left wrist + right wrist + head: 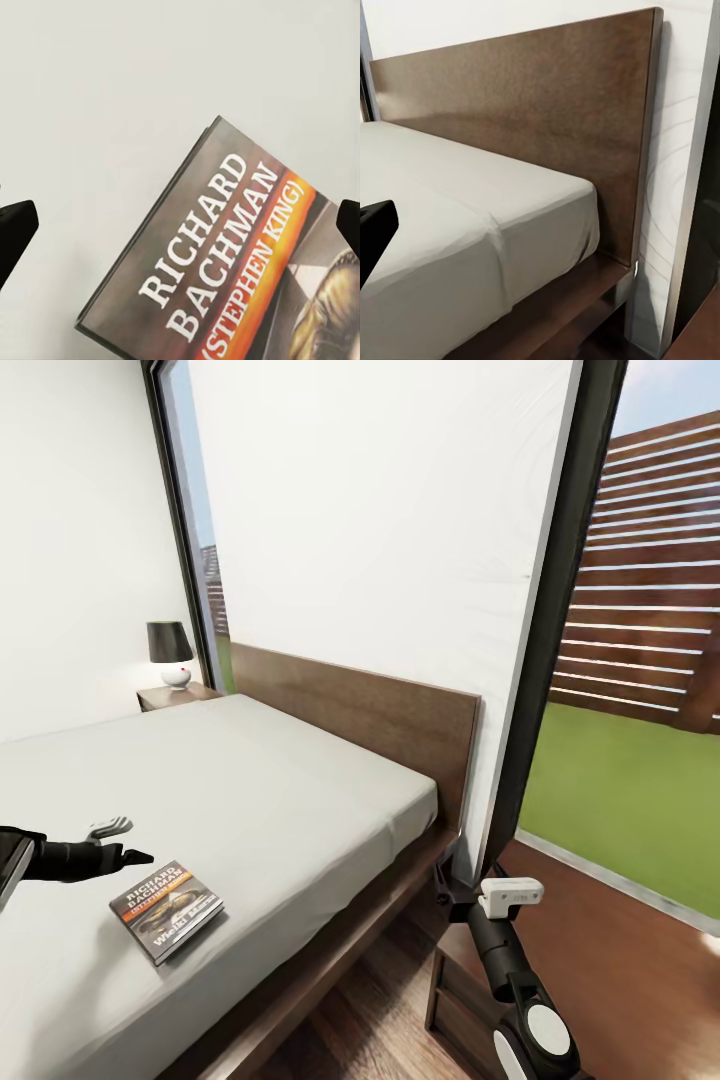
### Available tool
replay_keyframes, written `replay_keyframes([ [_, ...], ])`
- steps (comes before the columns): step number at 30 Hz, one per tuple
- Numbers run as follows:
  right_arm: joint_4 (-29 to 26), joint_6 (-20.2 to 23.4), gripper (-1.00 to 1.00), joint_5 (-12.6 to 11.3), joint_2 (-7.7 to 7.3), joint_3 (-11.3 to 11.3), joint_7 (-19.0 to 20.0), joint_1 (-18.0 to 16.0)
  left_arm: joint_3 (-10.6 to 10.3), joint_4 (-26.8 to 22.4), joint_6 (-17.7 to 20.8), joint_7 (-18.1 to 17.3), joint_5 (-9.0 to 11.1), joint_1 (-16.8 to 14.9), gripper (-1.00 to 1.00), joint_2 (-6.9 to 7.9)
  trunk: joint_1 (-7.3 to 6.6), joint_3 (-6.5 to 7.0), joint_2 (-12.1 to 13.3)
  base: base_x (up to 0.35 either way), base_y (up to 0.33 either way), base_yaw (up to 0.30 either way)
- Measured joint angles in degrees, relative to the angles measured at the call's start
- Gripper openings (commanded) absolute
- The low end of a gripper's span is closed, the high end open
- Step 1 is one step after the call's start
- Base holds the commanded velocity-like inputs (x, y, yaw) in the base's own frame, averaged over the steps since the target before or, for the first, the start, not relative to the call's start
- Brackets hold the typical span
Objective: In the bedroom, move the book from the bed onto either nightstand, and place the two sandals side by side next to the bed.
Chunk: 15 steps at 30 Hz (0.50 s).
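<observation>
Orange-banded book (pixel 247 255), lower cover cropped

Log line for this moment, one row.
book: flat on bed | left gripper: open above book | right gripper: by near nightstand

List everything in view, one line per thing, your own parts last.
book: one, dark cover with orange band, flat on the mattress near its front edge.
bed: one, brown wood frame and headboard, grey mattress, against the wall.
far nightstand: one, brown, beyond the bed.
lamp: one, black shade, white base, on that nightstand.
near nightstand: one, dark brown, beside the bed.
left gripper: one, black, open, over the mattress beside the book.
right arm: one, black and white, over the near nightstand.
</observation>
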Motion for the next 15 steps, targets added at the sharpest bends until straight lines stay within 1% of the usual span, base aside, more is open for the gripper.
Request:
replay_keyframes([
  [3,0.00,0.00,1.00,0.00,0.00,0.00,0.00,0.00,0.00,-0.02,-0.02,-0.01,0.00,0.00,1.00,0.02,0.00,0.00,0.00,0.000,0.000,0.000],
  [9,0.04,0.00,1.00,-0.01,0.00,0.00,0.00,0.00,0.00,-0.02,-0.03,-0.02,-0.01,0.00,1.00,0.00,0.16,-1.32,-0.08,0.000,0.000,0.000],
  [15,0.07,0.00,1.00,0.00,0.00,0.00,0.03,0.00,0.00,-0.01,-0.01,-0.05,0.00,0.00,1.00,-0.01,0.15,-1.33,-0.08,0.000,0.000,0.000],
])
